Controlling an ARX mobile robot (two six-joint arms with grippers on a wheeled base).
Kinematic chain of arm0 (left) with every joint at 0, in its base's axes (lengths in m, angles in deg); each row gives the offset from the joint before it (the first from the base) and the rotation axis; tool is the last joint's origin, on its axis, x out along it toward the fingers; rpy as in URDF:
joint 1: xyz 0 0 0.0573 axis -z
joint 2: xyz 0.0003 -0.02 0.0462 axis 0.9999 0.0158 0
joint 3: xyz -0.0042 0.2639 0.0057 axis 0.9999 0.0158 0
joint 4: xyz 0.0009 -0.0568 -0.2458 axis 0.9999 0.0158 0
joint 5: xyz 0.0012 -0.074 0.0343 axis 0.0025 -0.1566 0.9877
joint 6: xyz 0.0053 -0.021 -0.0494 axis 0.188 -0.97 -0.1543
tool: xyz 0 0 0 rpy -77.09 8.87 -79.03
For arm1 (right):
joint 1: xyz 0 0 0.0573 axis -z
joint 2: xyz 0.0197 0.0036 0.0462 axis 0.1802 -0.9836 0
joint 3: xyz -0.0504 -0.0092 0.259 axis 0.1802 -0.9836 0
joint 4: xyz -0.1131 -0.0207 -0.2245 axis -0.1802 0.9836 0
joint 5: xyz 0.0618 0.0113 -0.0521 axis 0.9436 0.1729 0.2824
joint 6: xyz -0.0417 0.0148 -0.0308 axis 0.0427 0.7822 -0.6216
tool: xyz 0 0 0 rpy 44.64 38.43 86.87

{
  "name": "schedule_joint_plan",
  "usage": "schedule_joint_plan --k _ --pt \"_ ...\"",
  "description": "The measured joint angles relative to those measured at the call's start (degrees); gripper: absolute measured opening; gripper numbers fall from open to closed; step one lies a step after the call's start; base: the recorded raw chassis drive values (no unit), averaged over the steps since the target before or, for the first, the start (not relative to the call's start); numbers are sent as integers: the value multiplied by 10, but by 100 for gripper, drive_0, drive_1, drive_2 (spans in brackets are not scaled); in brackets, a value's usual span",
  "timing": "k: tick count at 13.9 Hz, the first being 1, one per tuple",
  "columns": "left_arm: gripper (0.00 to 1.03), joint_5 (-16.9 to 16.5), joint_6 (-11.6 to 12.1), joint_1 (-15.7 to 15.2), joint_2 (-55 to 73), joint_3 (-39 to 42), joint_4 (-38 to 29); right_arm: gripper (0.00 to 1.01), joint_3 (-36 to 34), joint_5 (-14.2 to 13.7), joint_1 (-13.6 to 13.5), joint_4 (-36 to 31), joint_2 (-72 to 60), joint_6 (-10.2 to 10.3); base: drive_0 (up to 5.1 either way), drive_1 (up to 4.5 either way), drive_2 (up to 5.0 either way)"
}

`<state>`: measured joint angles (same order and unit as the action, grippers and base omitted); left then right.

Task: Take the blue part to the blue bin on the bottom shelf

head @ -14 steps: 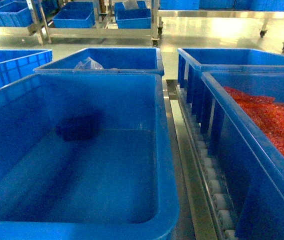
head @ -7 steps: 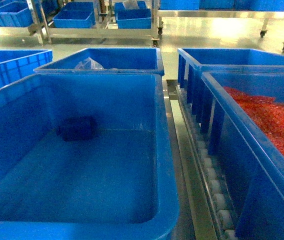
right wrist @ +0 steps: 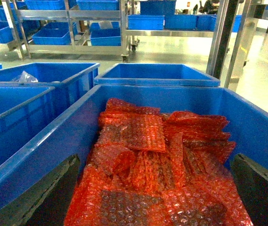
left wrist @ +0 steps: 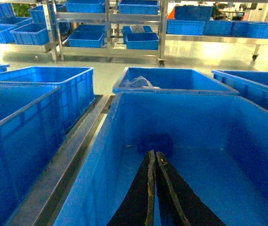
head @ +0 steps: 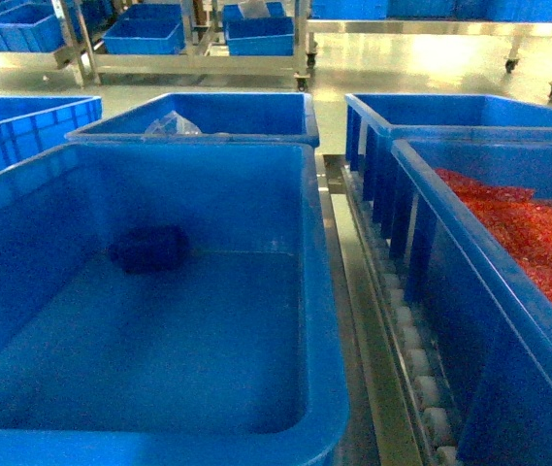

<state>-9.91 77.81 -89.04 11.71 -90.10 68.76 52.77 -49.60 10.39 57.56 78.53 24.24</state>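
Left gripper (left wrist: 153, 157) fingers pressed together, empty, inside blue bin (left wrist: 247, 117), blue part (left wrist: 156, 142) on the floor just beyond fingertips, right gripper (right wrist: 155, 188) spread wide above red bubble wrap (right wrist: 157, 165).

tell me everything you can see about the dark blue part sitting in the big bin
The blue part is a small, dark navy, stubby, roughly cylindrical piece, far darker than the bright blue bin around it. It lies on its side on the bin's floor near the far wall, left of middle. Nothing grips it; its surface detail is too blurred to tell.
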Motion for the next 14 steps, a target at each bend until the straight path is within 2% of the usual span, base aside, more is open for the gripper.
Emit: schedule_joint_plan --k 3,4,10,14 --pt "2 0 0 0 -38 0 42 98 0 0 0 0 0 0 0 0 0" --pt "2 -1 0 0 -106 -1 137 98 0 0 0 1 0 0 0 0 0" --pt "3 0 0 0 -123 -1 132 98 0 0 0 0 0 0 0 0 0" --pt "62 0 1 0 -123 -1 132 98 0 0 0 0 0 0 0 0 0"
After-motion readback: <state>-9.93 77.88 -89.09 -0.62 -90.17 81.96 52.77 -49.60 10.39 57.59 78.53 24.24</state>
